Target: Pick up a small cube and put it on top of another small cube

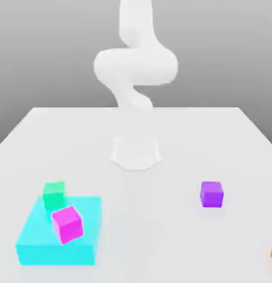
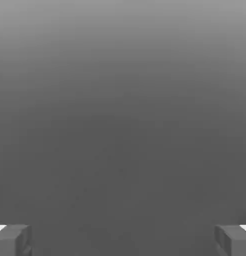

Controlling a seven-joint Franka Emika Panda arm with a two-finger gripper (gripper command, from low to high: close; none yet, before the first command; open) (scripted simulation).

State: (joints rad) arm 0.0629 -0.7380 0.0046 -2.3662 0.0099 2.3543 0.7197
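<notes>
Purple cube (image 1: 212,194) sits untouched on the bench (image 1: 160,221), fingers (image 2: 12,240) wide open, so reaching down comes next.

Your exterior view looks from above the table's (image 1: 160,221) near edge toward the arm (image 1: 135,66) at upper centre, fairly close. Your hand view faces blank grey (fingertips (image 2: 12,240) at its lower corners), sharing nothing recognisable.

arm (image 1: 135,66): plain white, smooth rounded links | base (image 1: 136,152): white, flared, round | end effector (image 2: 123,240): grey blocky fingers (image 2: 12,241), white-tipped
</notes>
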